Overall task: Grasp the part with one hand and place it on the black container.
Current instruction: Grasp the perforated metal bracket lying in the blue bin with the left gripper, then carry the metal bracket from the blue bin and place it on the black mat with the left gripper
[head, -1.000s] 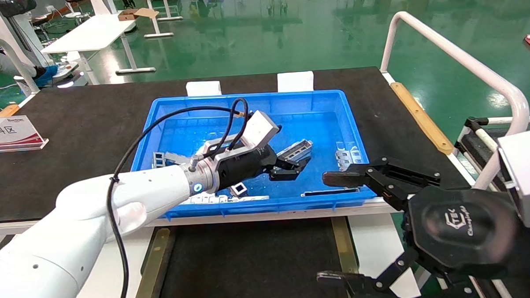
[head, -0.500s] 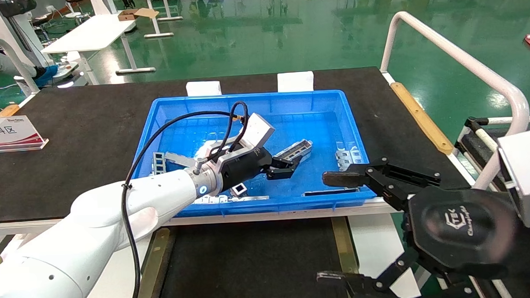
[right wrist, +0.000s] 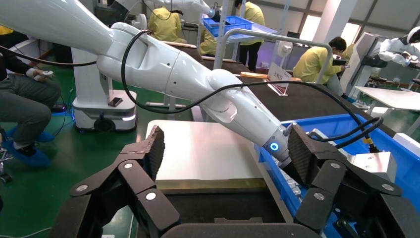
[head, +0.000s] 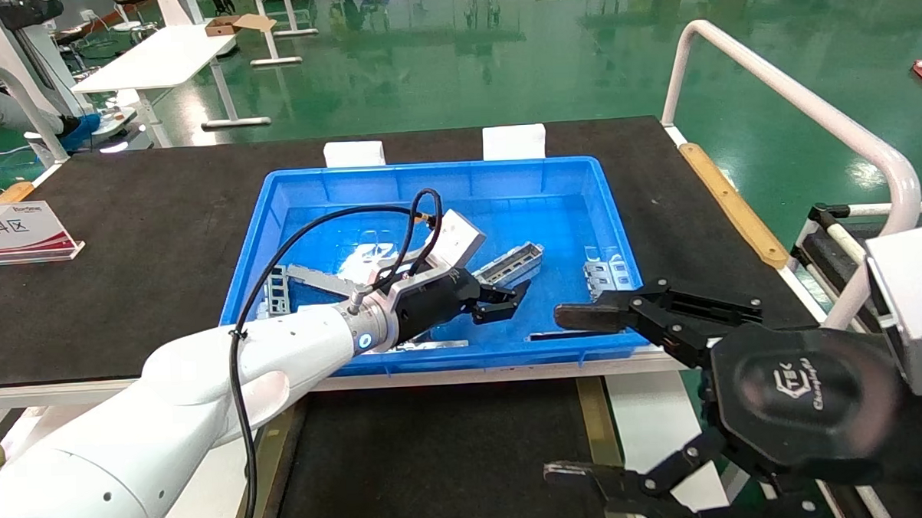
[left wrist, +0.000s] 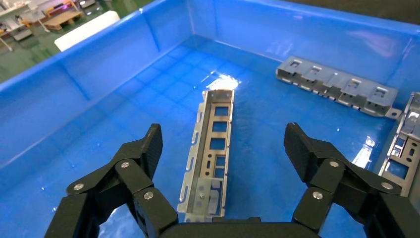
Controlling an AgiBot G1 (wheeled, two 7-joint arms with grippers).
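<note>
- The part lies on the floor of the blue bin, toward the middle and slightly right, channel side up with its row of rectangular cut-outs showing; in the left wrist view the part runs lengthwise away from the camera.
- The left gripper is inside the bin just short of the part's near end, with its fingers spread apart and nothing held; in the left wrist view the left gripper has 1 finger on each side of the part, neither touching it.
- Other metal pieces lie in the same bin: a long bracket with 4 square cut-outs by the bin's right wall, and another bracket by the bin's near wall.
- The black container sits below the bin's near edge, on the robot's side, with tan-brass strips along both sides; its surface carries no part.
- The right gripper hangs at the container's right edge, outside the bin, with its fingers wide apart and empty.
- The bin stands on the black counter, which also carries a white sign at its left.
</note>
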